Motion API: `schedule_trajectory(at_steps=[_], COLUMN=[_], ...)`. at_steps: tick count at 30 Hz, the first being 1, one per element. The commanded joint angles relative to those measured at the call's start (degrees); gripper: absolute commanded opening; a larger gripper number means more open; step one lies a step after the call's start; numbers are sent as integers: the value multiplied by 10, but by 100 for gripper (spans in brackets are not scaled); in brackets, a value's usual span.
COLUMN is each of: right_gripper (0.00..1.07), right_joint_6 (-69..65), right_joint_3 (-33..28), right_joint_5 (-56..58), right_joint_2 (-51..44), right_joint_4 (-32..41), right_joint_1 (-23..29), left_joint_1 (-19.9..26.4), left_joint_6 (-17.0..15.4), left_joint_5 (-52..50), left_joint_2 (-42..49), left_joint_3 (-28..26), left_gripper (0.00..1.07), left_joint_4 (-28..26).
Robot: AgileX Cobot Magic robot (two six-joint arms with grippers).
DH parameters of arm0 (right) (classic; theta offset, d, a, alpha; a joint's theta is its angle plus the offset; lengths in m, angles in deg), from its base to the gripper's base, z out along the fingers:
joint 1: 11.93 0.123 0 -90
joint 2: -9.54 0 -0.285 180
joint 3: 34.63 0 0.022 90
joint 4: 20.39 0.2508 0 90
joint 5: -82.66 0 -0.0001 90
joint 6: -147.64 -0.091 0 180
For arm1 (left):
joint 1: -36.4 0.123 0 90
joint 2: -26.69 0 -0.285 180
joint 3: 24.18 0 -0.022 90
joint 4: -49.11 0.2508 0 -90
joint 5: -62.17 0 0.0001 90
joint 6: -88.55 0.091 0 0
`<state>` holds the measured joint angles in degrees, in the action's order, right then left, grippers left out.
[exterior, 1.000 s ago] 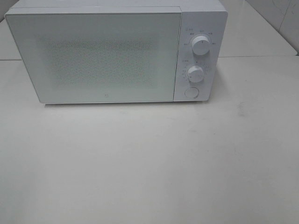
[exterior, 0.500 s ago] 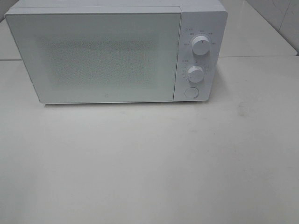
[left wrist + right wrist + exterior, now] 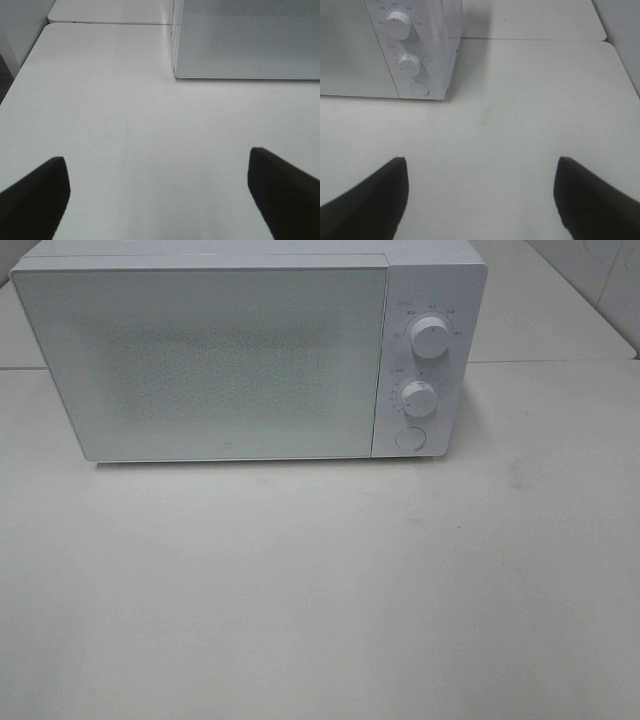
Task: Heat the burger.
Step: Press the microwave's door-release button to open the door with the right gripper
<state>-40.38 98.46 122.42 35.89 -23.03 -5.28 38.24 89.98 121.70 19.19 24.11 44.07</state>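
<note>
The burger is out of view in every frame. A white microwave [image 3: 250, 350] stands at the back of the table with its door [image 3: 205, 360] shut. Its right panel carries two round knobs [image 3: 430, 338] and a round button [image 3: 409, 438]. My left gripper [image 3: 159, 192] hovers over bare table in front of the microwave's left corner [image 3: 176, 75], open and empty. My right gripper [image 3: 480, 197] hovers in front of the control panel [image 3: 409, 62], also open and empty. Neither arm shows in the exterior high view.
The white table [image 3: 320, 590] stretches in front of the microwave. A second table surface [image 3: 110, 11] adjoins behind it. A tiled wall [image 3: 600, 280] rises at the far right.
</note>
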Motion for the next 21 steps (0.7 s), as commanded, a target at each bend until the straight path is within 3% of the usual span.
schedule_trajectory(at_steps=[1, 16, 21], right_gripper=[76, 76, 76], right_joint_6=[6, 6, 6], right_joint_3=[4, -3, -31], right_joint_5=[-41, -252, -379], right_joint_2=[24, 220, 297], right_joint_4=[2, 0, 0], right_joint_1=[-4, -4, -4], left_joint_1=[3, 3, 3], left_joint_6=[-4, -4, -4], left_joint_5=[-4, -4, -4], left_joint_2=[10, 10, 10], left_joint_3=[0, 0, 0], left_gripper=[88, 88, 88], left_joint_4=[-4, -4, -4])
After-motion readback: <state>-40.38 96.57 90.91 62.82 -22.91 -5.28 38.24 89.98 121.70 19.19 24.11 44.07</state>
